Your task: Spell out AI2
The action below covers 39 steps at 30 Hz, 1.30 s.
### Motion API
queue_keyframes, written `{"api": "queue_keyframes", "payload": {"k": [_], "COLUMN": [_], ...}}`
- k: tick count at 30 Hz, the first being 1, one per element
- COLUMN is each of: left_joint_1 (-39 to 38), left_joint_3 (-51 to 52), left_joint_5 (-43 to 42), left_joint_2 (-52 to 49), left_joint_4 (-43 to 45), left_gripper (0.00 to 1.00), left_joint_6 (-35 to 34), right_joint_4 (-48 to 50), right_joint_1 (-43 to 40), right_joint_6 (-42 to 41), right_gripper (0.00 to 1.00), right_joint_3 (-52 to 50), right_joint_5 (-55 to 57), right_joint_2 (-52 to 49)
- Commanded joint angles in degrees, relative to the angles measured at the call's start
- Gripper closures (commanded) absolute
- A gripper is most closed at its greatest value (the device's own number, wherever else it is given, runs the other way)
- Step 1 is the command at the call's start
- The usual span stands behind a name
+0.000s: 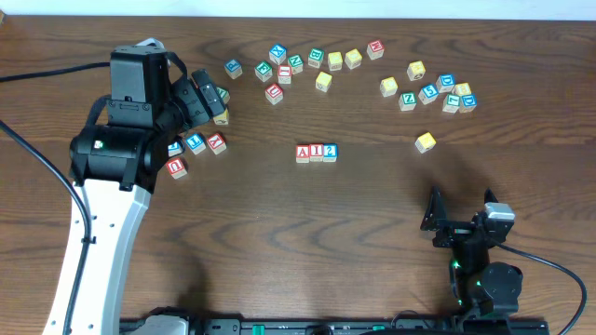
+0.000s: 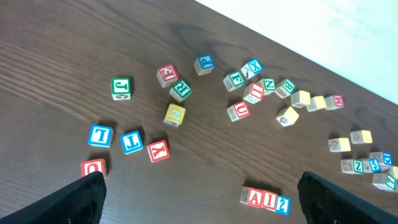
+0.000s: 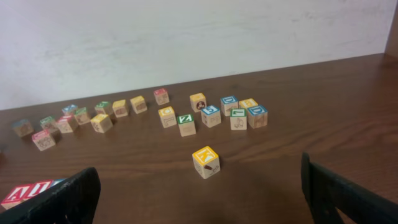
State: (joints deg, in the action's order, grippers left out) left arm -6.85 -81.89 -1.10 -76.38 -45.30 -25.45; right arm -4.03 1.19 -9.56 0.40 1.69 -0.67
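Many pale wooden cubes (image 1: 317, 153) on dark grained tabletop (image 1: 279, 242)

- A robotics lab bench: a dark wood-grain table (image 1: 372, 223) set against a plain white wall (image 3: 186, 37) at 12 o'clock.
- A white robot arm (image 1: 98, 242) stands at 8 o'clock, a small black robot arm (image 1: 480, 261) at 5 o'clock.
- Black cables (image 1: 56, 71) trail from both.
- A black mounting rail (image 1: 326, 326) runs along 6 o'clock.
- Lettered wooden cubes (image 1: 277, 53) lie scattered, mostly toward 12 o'clock.
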Motion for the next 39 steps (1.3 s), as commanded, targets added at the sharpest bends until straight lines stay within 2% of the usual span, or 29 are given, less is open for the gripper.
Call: {"api": "queue_keyframes", "payload": {"k": [1,11,15,19,25,29,34,39], "left_joint_1": [0.1,1.4,3.8,6.8,9.7,11.3,13.3,13.4], "left_joint_3": [-0.7,2.1,6.7,16.1,37.1,51.1,64.2,72.5], "left_joint_5": [0.6,3.5,3.5,3.1,3.0,0.7,-5.2,-5.8], "left_joint_2": [-0.1,3.9,8.7,16.1,30.7,42.3,55.0,64.5], "left_joint_4": [-1.5,-5.8,-2.5,5.6,27.3,38.4,45.0,45.2], "left_gripper": [0.02,0.02,0.02,0.02,0.02,0.02,0.02,0.02], "left_joint_6": [1.1,2.1,3.9,9.6,18.2,22.1,29.5,34.3], "right_joint_4": [-0.2,-0.3,-0.3,-0.3,-0.2,-0.2,-0.2,-0.2], "right_joint_1": [-0.2,-0.2,-0.2,-0.2,-0.2,-0.2,-0.2,-0.2], "right_joint_6": [0.4,0.4,0.4,0.4,0.4,0.4,0.4,0.4], "right_gripper": [0.01,0.01,0.01,0.01,0.01,0.01,0.01,0.01], "right_joint_3": [-0.1,-0.1,-0.1,-0.1,-0.1,-0.1,-0.1,-0.1], "right_joint_5": [-0.5,-0.5,-0.5,-0.5,-0.5,-0.5,-0.5,-0.5], "right_joint_2": [0.4,0.4,0.4,0.4,0.4,0.4,0.4,0.4]}}
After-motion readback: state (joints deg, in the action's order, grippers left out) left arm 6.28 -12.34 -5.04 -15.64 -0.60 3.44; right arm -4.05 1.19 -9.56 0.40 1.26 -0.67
